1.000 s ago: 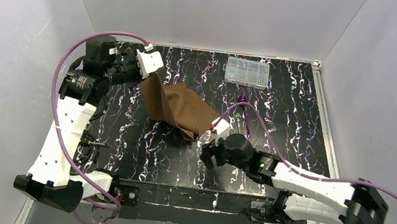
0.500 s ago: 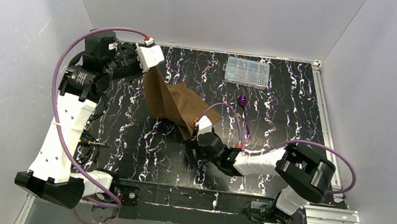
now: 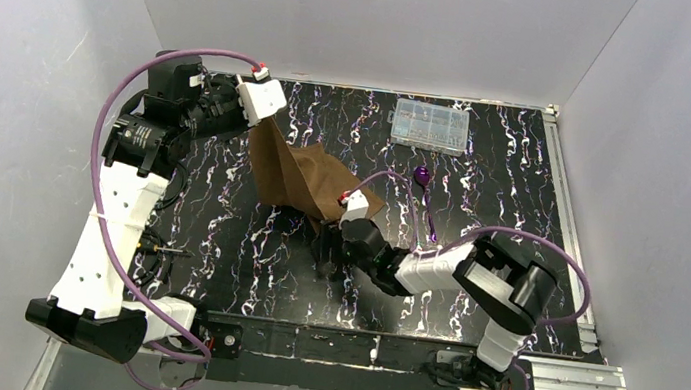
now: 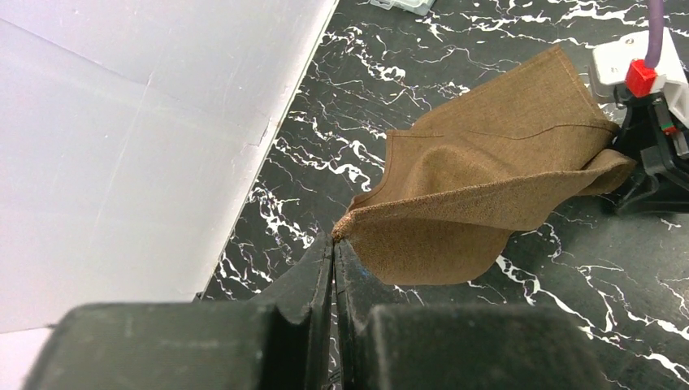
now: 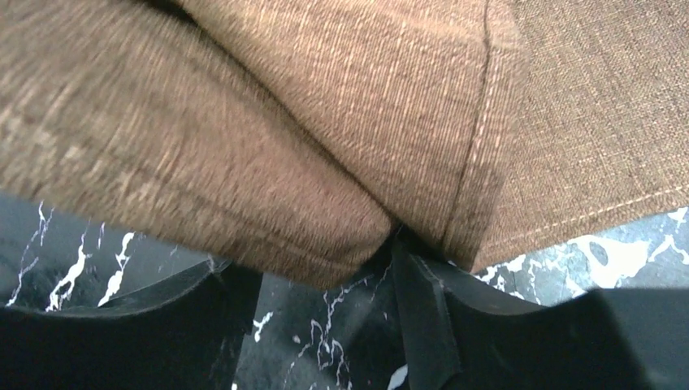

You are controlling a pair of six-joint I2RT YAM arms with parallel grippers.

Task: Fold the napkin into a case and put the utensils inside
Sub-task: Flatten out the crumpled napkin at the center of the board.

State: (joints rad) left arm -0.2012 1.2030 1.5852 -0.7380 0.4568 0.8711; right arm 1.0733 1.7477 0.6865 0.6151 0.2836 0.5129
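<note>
White walls box in a black, white-veined worktop (image 3: 240, 272). From above, the left gripper (image 3: 258, 121) hangs near the far-left corner, clamped on one corner of the napkin (image 3: 308, 180), which drapes from there down toward the worktop's middle. The right arm has folded in from its outstretched pose of a second ago, and the right gripper (image 3: 326, 248) has slid left to the napkin's near tip. That reads as setting up a second hold so the cloth can be spread or folded; no case is formed yet. The purple-headed utensil (image 3: 422, 175) lies just right of the napkin, untouched. I cannot find the green one, and the right arm may cover it. A clear compartment box (image 3: 429, 125) sits by the far edge.

On the left wrist, the left gripper (image 4: 335, 244) shows its jaws pressed together on the napkin (image 4: 487, 187) corner. The cloth sags away in a loose double layer, and the right gripper (image 4: 650, 138) is cut off at the frame's right side.

On the right wrist, the napkin (image 5: 325, 122) fills the upper frame, blurred at left. The right gripper (image 5: 317, 268) has its jaws apart, narrowing since a second ago, with a hemmed fold dipping between the tips. Whether either finger already presses the cloth is hard to say.
</note>
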